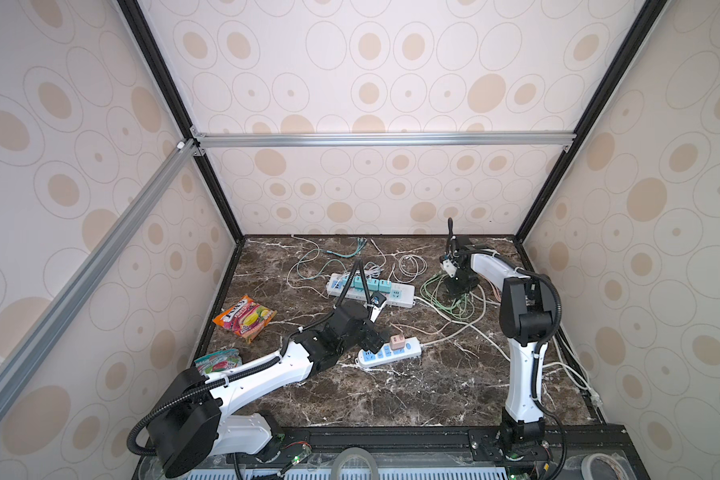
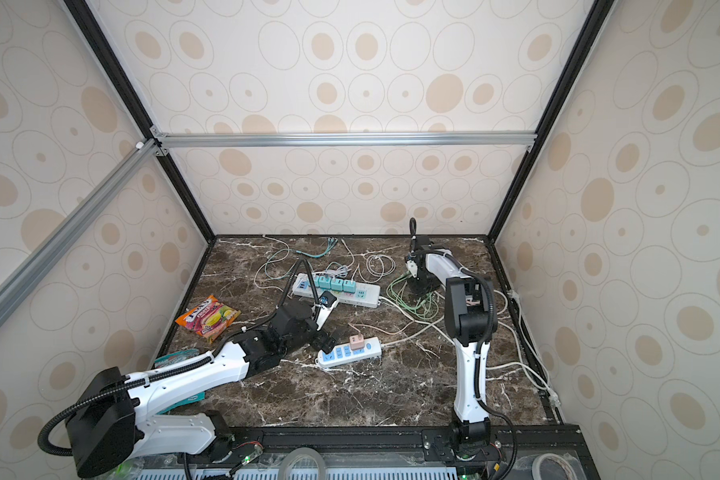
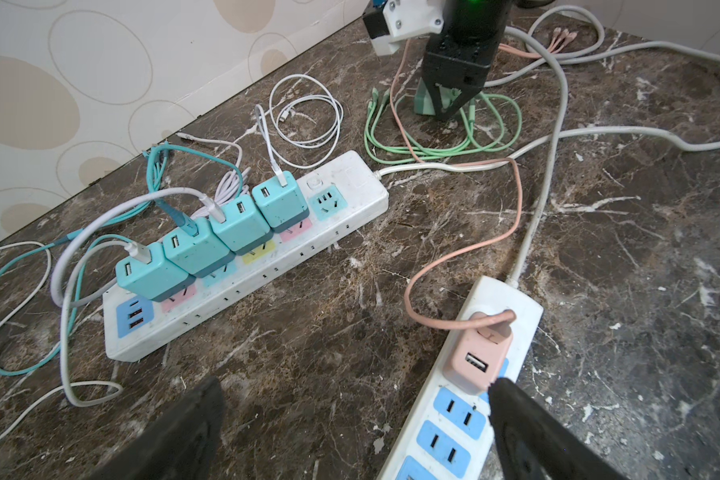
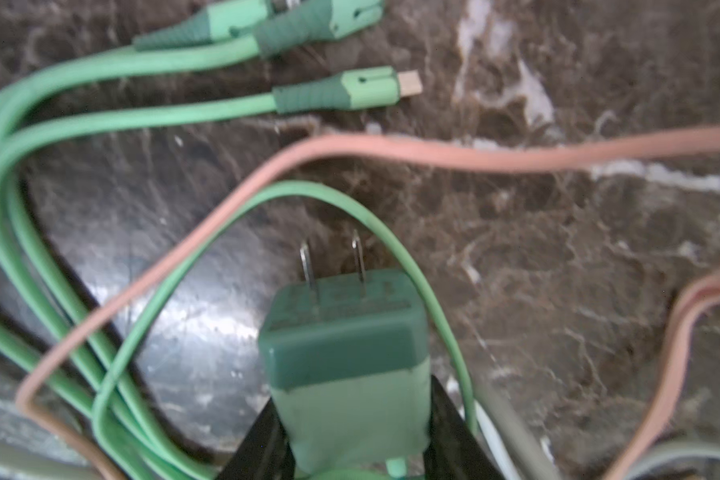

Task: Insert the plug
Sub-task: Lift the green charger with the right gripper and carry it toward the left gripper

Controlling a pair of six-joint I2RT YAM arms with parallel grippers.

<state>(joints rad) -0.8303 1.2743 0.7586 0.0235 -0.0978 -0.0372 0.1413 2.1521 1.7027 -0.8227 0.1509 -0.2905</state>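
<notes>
The green two-pin plug sits between the black fingers of my right gripper, and both fingers press on its sides. Its pins point away from the wrist, toward the marble table. This gripper is at the back right among loose green cables. My left gripper is open and empty, low over the table beside the short white power strip. One fingertip is next to the pink charger plugged into that strip. The long power strip holds several teal chargers and shows a free socket.
A pink cable runs from the pink charger toward the right gripper. White cable coils lie behind the long strip. Snack packets lie at the left. Grey power cords cross the table's right side. Patterned walls enclose the table.
</notes>
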